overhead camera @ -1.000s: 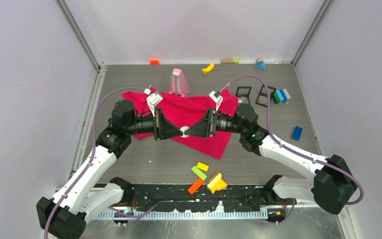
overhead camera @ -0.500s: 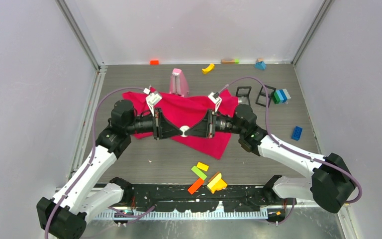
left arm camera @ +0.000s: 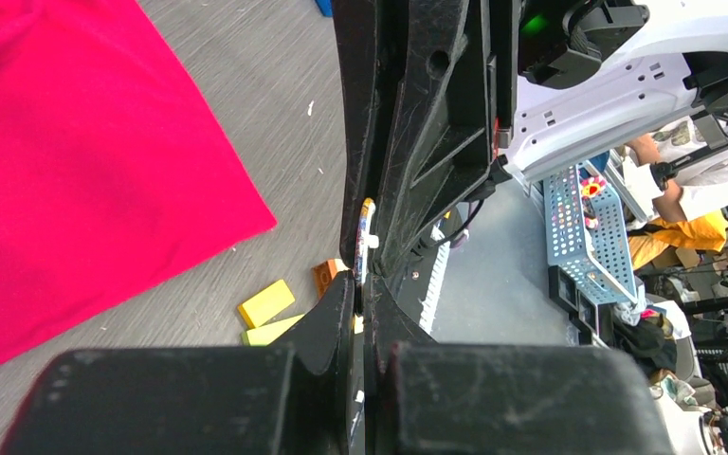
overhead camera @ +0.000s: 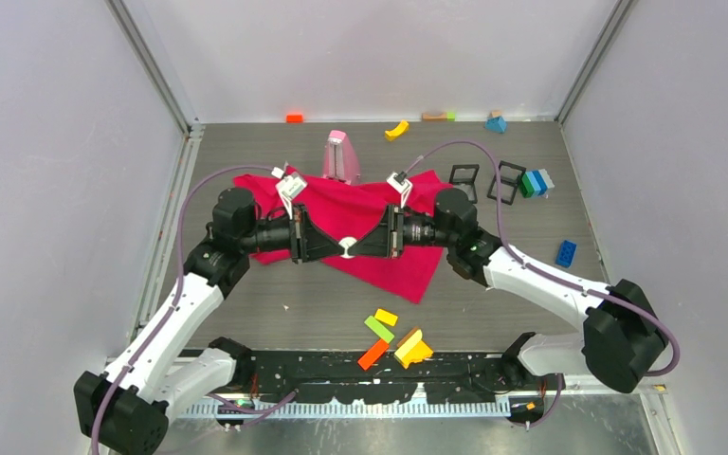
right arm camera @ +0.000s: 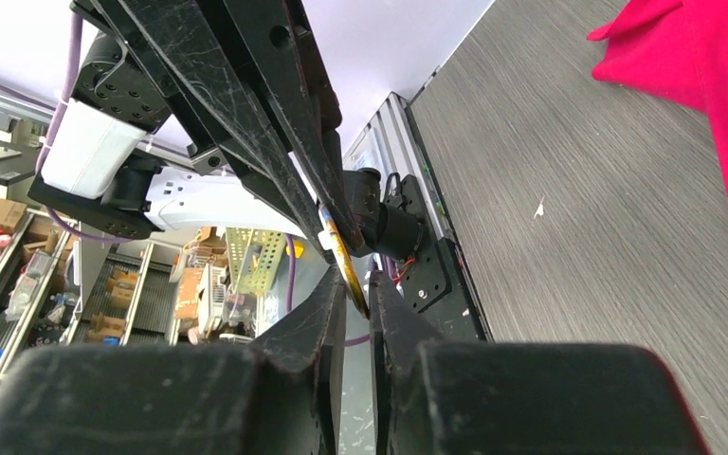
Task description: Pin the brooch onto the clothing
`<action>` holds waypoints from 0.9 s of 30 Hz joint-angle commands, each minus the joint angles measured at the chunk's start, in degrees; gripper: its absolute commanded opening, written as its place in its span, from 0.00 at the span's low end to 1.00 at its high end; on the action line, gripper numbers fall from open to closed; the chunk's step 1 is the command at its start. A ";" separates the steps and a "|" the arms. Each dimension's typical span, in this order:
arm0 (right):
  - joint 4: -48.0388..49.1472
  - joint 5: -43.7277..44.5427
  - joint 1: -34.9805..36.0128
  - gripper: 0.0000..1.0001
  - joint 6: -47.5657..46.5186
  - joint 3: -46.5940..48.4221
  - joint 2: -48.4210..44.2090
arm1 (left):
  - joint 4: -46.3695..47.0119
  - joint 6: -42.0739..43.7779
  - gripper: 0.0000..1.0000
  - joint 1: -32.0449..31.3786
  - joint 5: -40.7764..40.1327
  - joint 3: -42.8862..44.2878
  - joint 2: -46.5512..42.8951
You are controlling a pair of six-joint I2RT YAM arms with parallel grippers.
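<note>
Over the gray table (overhead camera: 531,313) and pink clothing (overhead camera: 408,270), the left gripper (left arm camera: 360,281) and right gripper (right arm camera: 355,294) both pinch the brooch (overhead camera: 346,248). Blocks (overhead camera: 396,341) lie at 6 o'clock.

Over the wrinkly crimson-pink cloth T-shirt (overhead camera: 400,270), whose middle the black left gripper (overhead camera: 337,249) and right gripper (overhead camera: 356,248) hide, the small white-and-gold brooch (overhead camera: 347,248) shows as a round disc between their fingertips, its face and pin too small to tell.

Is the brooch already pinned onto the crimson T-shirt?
No, the brooch is clear of the T-shirt, held where the tips of the left gripper and the right gripper meet.
</note>
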 commanded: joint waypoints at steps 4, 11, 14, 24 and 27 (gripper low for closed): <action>1.56 -0.19 1.02 0.22 -0.89 3.91 3.15 | 2.55 0.30 0.00 -1.78 6.13 1.06 0.39; 2.52 -1.31 1.11 0.34 -1.24 2.95 0.37 | -3.66 3.49 0.00 -1.65 1.84 3.22 1.80; 2.53 -0.85 1.10 0.46 -1.72 2.43 -1.96 | -4.48 3.60 0.00 -1.31 1.11 3.59 2.35; -10.52 12.96 1.02 0.63 -11.12 1.78 -12.56 | -6.46 2.64 0.00 3.64 -1.54 6.51 6.64; -16.33 19.96 1.32 0.66 -15.22 1.10 -15.59 | -7.65 0.90 0.00 7.77 -3.22 10.23 9.12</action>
